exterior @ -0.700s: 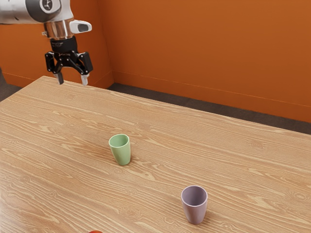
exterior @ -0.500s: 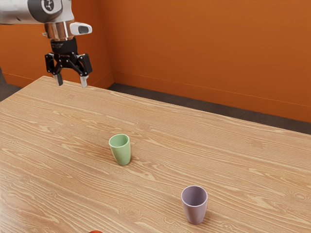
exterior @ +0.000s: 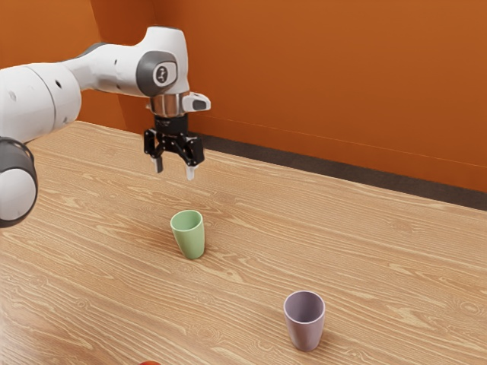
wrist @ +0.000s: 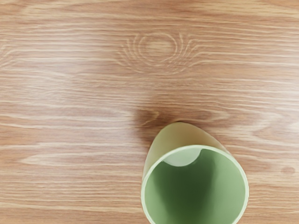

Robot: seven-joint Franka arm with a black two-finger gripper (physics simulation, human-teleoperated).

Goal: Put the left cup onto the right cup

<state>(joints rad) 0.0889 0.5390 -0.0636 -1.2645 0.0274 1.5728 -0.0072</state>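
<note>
Gripper (exterior: 174, 170) wide open, nothing held, above counter (exterior: 380, 236). Green cup (exterior: 188, 233) upright, below gripper & near it. Purple cup (exterior: 304, 319) well apart, to the right of green one.

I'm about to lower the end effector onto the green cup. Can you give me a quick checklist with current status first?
1. The end effector is open: ok.
2. The end effector is empty: ok, nothing held.
3. The green cup stands upright, mouth up: ok.
4. The end effector is at grasp height: not ok, it hangs well above the green cup.
5. The end effector is centred over the green cup: not ok, the cup is off to one side.
6. The purple cup stands upright, apart from the green cup: ok.
</note>
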